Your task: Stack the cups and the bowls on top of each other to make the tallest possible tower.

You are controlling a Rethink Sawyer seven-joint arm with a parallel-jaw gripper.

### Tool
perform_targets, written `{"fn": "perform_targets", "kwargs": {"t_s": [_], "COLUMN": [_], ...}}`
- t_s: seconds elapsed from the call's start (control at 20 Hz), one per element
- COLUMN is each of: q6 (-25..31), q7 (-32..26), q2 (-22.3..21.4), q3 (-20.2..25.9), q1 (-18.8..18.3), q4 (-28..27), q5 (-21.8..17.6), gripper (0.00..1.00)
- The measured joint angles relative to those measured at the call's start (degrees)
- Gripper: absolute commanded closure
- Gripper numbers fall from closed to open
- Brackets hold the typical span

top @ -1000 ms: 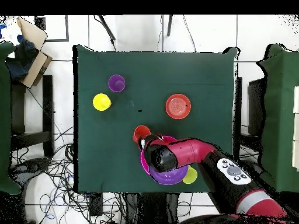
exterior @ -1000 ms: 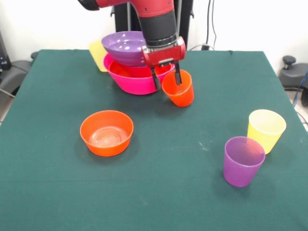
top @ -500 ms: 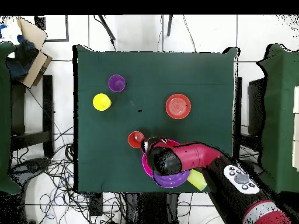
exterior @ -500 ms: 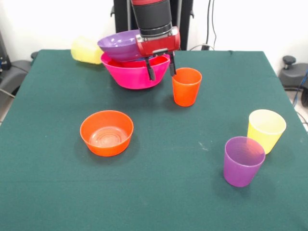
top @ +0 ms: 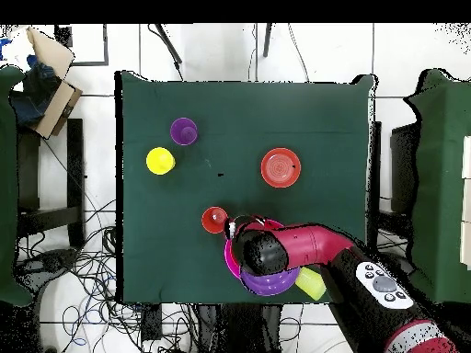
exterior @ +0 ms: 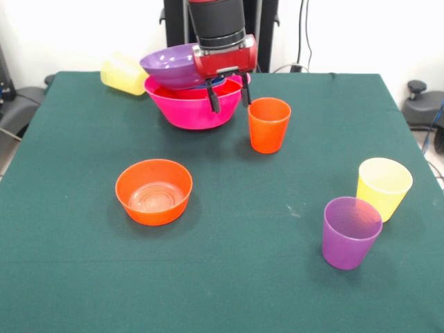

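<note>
Gripper [exterior: 227,98] hangs over the near rim of the big pink bowl [exterior: 187,109], jaws apart w/ nothing between them; both dark fingers [exterior: 212,100] point down, one in front of the pink bowl's wall, the other just beside the orange cup [exterior: 268,125] but not touching it as far as front view shows. Orange cup stands upright on the green table [exterior: 229,277], mouth up, just right of the pink bowl in front view. The tower so far: pink bowl at the far side of the table w/ the wide purple bowl [exterior: 171,66] sitting tilted in it, and a bit of red/orange and blue showing inside between the two; can't tell which bowls those are. A yellow cup [exterior: 123,73] lies on its side at the table's far-left edge in front view, just beside the pink bowl. Orange bowl [exterior: 153,191] sits alone, mouth up, toward the middle-left, well apart from the tower. Second yellow cup [exterior: 383,187] and purple cup [exterior: 350,232] stand upright near each other at near right, purple one closer to the camera, rims look close or touching. Overhead: arm [top: 304,246] covers most of the pink bowl [top: 229,253], purple bowl [top: 271,281] partly hidden under it, orange cup [top: 214,220] just off the pink rim.
</note>
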Motion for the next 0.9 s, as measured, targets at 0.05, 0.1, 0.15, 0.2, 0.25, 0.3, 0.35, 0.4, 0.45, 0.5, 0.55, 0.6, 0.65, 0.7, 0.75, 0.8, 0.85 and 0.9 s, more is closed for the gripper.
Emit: {"fn": "perform_targets", "kwargs": {"t_s": [0.05, 0.1, 0.15, 0.2, 0.25, 0.3, 0.35, 0.4, 0.45, 0.5, 0.55, 0.6, 0.65, 0.7, 0.75, 0.8, 0.85, 0.9], "q6": [0.0, 0.1, 0.1, 0.1, 0.1, 0.1, 0.1, 0.2, 0.4, 0.6, 0.8, 1.2, 1.6, 2.0, 2.6, 3.6, 4.1, 4.6], "q7": [0.0, 0.0, 0.0, 0.0, 0.0, 0.0, 0.0, 0.0, 0.0, 0.0, 0.0, 0.0, 0.0, 0.0, 0.0, 0.0, 0.0, 0.0], "q2": [0.0, -0.1, -0.1, -0.1, -0.1, -0.1, 0.0, 0.0, 0.1, 0.3, 0.4, 0.7, 1.0, 1.1, 1.4, 1.8, 2.0, 2.2], "q3": [0.0, 0.0, 0.0, 0.0, 0.0, 0.0, 0.0, 0.0, -0.1, -0.2, -0.3, -0.4, -0.5, -0.5, -0.5, -0.5, -0.4, -0.4], "q1": [0.0, 0.0, 0.0, 0.0, 0.0, 0.0, 0.1, 0.2, 0.7, 1.1, 1.6, 2.5, 3.3, 4.0, 4.9, 6.3, 7.0, 7.6], "q4": [0.0, 0.0, 0.0, 0.0, 0.0, 0.0, -0.1, -0.2, -0.7, -1.2, -1.8, -2.7, -3.6, -4.3, -5.4, -7.1, -7.9, -8.7], "q5": [0.0, 0.0, 0.0, 0.0, 0.0, 0.0, 0.0, 0.0, 0.0, 0.1, 0.1, 0.1, 0.1, 0.2, 0.3, 0.5, 0.6, 0.7], "gripper": [0.00, 0.00, 0.00, 0.00, 0.00, 0.00, 0.00, 0.00, 0.00, 0.00, 0.00, 0.00, 0.00, 0.00, 0.00, 0.00, 0.00, 0.00]}}
